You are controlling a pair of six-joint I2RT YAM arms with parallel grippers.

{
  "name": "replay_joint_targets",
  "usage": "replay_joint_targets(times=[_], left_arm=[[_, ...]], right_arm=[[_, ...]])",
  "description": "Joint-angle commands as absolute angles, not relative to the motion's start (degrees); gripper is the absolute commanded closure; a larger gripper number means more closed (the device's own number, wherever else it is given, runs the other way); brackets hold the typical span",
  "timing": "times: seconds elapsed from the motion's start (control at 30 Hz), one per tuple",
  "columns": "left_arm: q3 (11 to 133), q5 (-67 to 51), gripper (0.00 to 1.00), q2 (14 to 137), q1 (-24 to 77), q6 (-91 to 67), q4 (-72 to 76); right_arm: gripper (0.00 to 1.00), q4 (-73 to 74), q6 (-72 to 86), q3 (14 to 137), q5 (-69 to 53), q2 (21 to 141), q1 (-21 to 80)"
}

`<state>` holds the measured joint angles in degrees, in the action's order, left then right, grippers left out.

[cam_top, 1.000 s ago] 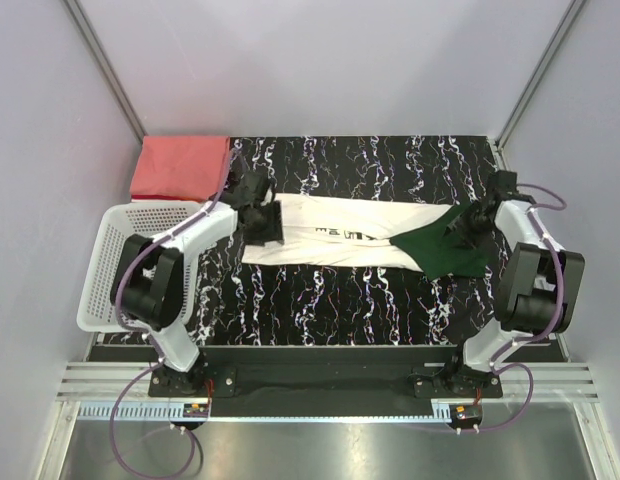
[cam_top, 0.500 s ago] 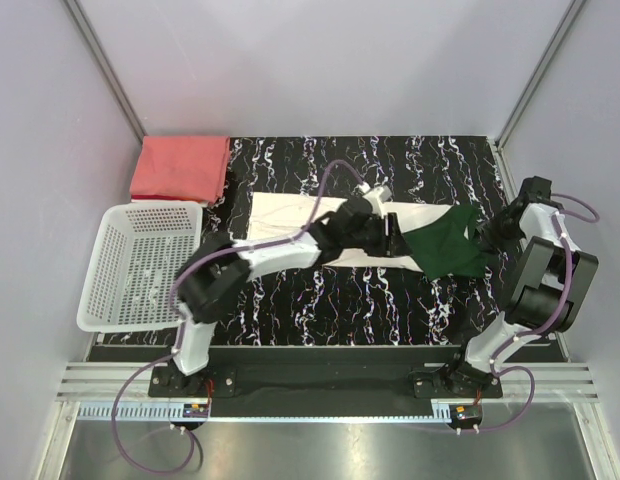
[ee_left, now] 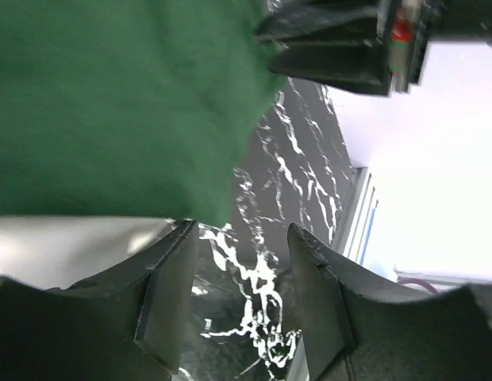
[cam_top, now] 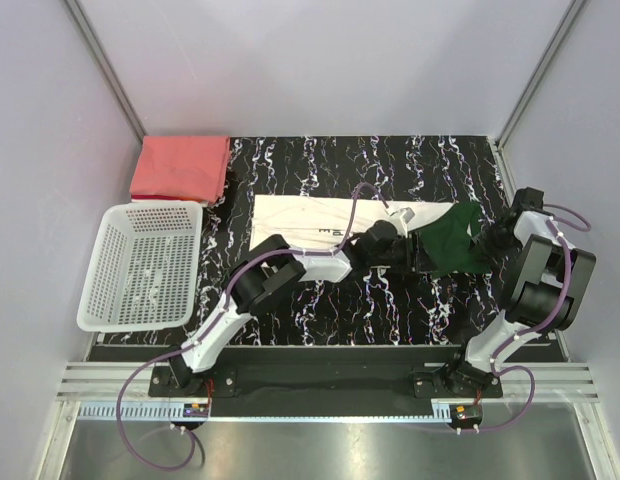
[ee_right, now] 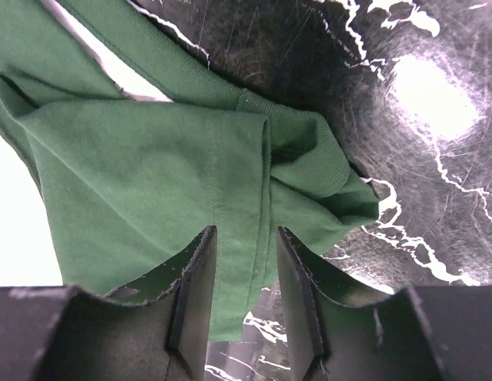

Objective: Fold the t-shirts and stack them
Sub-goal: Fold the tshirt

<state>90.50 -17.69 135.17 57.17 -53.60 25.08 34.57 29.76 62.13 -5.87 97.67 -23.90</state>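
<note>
The cream-white t-shirt [cam_top: 300, 220] lies spread across the marble table [cam_top: 320, 300], its dark green sleeve [cam_top: 452, 243] at the right end. My left gripper [cam_top: 418, 256] reaches across the shirt to the sleeve's near left edge. In the left wrist view it [ee_left: 242, 232] is open and empty over bare table, with green cloth [ee_left: 119, 103] just above it. My right gripper [cam_top: 488, 233] is at the sleeve's right edge. In the right wrist view it [ee_right: 246, 232] is open, with the green sleeve [ee_right: 151, 159] below its fingers. The salmon-red t-shirt [cam_top: 180, 168] lies folded at the back left.
A white mesh basket [cam_top: 140, 265] stands at the left edge of the table. Grey walls enclose the table on the left, back and right. The right gripper's body [ee_left: 341, 44] shows at the top of the left wrist view.
My left arm swept right from the shirt's left end across to the green sleeve. My right gripper drew back a little to the right, off the sleeve's middle.
</note>
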Motion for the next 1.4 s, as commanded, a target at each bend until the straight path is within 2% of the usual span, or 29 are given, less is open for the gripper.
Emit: replay_joint_targets(times=[0.0, 0.2, 0.5, 0.7, 0.83, 0.97, 1.37], left_arm=[[86.8, -14.2, 0.46, 130.4, 58.3, -53.5, 29.9], [85.9, -9.5, 0.43, 128.2, 59.2, -53.9, 28.0], [94.2, -12.1, 0.43, 136.1, 60.6, -58.7, 27.9], [94.4, -12.7, 0.43, 137.0, 60.6, -60.2, 29.3], [94.3, -10.6, 0.44, 135.9, 60.7, -59.9, 23.2], [91.0, -8.7, 0.42, 134.3, 61.1, -60.5, 25.1], [96.9, -11.2, 0.43, 139.6, 60.6, -63.5, 26.1]], right_arm=[[0.57, 32.6, 29.1, 62.3, -4.4, 96.6, -23.7], [0.57, 32.6, 29.4, 62.9, -4.5, 95.6, -24.2], [0.59, 32.6, 29.6, 63.9, -3.3, 96.1, -25.4], [0.55, 32.6, 30.1, 63.9, -2.6, 97.1, -25.7], [0.55, 32.5, 30.4, 64.4, -3.0, 98.0, -25.7], [0.56, 31.9, 30.6, 64.5, -2.9, 98.7, -25.7], [0.57, 30.7, 30.9, 66.3, -3.3, 101.6, -25.7]])
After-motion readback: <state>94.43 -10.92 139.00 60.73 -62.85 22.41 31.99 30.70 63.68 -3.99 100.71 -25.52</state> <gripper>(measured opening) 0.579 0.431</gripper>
